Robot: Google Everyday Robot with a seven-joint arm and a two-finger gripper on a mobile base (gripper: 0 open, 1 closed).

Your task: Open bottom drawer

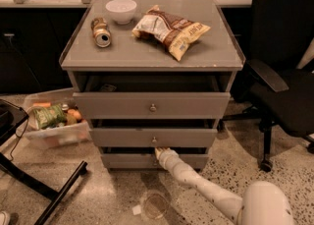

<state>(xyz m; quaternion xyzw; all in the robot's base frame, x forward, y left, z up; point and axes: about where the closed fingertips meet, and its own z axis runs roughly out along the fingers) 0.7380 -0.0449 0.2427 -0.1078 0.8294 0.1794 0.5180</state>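
tool [160, 152] | bottom drawer [125, 161] just behind it, front's middle covered | wide or narrow: cannot tell (tip in shadow)

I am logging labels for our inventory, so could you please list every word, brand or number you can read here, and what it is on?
No text is legible.
Snack bag: print too blurred to read.
Can: label too blurred.
Green packet in the floor bin: too blurred.
The claw sits at the bottom drawer, which shows no markings.
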